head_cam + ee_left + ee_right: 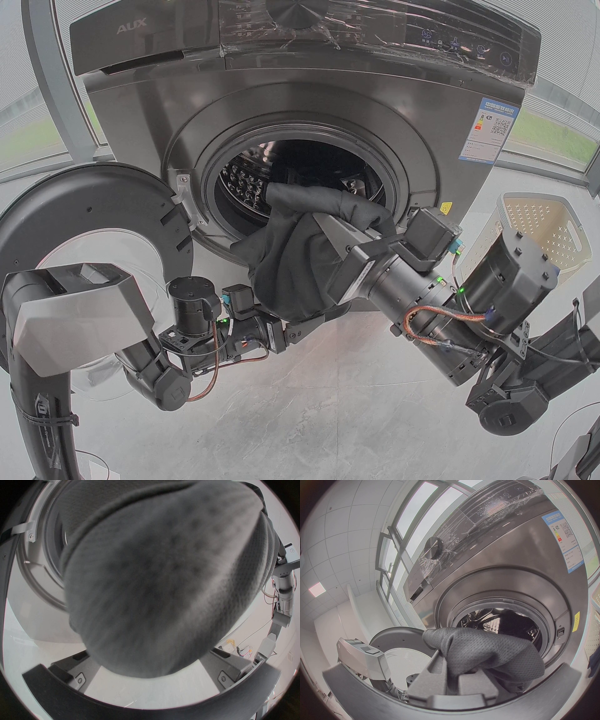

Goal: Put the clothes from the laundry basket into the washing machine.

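Washer (350, 94) mouth: dark garment (287, 262) draped over, pinched in right tool (453, 680).

This is a laundry corner in a bright room with tall windows (414, 509). The washing machine (350, 100) stands at 12 o'clock, a laundry basket (542, 199) at 2 o'clock.
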You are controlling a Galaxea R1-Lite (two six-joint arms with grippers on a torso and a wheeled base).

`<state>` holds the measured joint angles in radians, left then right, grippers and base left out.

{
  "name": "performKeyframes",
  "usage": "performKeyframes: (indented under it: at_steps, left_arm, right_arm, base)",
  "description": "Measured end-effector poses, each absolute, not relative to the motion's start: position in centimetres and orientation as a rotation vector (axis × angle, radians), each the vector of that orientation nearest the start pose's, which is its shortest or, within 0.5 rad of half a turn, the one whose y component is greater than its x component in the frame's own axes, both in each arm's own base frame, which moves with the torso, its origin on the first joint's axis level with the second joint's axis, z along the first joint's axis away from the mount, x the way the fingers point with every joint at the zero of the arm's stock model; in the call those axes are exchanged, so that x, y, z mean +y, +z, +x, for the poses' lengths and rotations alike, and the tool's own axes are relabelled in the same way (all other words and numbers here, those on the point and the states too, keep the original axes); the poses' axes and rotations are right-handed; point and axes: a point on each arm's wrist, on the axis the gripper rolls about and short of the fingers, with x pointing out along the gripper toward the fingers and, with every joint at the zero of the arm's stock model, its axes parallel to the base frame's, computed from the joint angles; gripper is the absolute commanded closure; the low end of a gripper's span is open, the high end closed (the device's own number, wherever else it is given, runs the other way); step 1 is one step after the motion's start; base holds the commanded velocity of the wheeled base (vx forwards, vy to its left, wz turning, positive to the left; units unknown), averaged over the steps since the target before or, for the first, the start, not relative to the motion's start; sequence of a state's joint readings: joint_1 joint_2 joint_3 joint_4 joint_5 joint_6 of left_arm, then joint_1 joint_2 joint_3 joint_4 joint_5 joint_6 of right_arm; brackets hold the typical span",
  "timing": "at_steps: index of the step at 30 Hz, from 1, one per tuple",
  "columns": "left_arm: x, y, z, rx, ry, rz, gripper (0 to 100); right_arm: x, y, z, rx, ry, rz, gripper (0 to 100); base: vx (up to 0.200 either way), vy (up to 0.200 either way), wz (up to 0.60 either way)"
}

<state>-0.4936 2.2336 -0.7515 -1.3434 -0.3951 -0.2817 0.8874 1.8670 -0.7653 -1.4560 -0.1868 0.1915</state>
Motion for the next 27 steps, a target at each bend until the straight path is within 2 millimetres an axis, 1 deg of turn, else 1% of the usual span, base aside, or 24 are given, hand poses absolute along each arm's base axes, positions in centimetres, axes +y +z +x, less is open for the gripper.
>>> performKeyframes:
  at_steps: [5, 12, 13, 19, 25, 27]
  left_arm:
    - [-18.9, 5.8, 33.0, 0.239, -0.866, -0.257, 0]
    - [-18.9, 6.3, 32.8, 0.187, -0.852, -0.261, 0]
    - [-18.9, 6.3, 32.8, 0.187, -0.853, -0.261, 100]
    - [-18.9, 6.8, 32.1, 0.181, -0.861, -0.265, 100]
    - [-19.0, 7.5, 30.8, 0.174, -0.882, -0.265, 100]
    - [-18.9, 7.8, 30.1, 0.172, -0.89, -0.263, 100]
  right_arm:
    - [25.3, 20.1, 21.1, -0.245, 0.723, 0.368, 100]
    - [25.3, 20.1, 21.1, -0.245, 0.723, 0.368, 100]
    - [25.3, 20.1, 21.1, -0.245, 0.723, 0.368, 100]
    - [25.3, 20.0, 21.1, -0.243, 0.72, 0.367, 100]
    - [25.1, 19.9, 21.4, -0.243, 0.711, 0.364, 100]
    - [25.1, 19.9, 21.5, -0.241, 0.708, 0.362, 100]
  base:
    - [0.0, 0.0, 0.0]
    - [0.0, 0.0, 0.0]
    - [0.0, 0.0, 0.0]
    - [0.0, 0.0, 0.0]
    - [0.0, 0.0, 0.0]
    - [0.0, 0.0, 0.0]
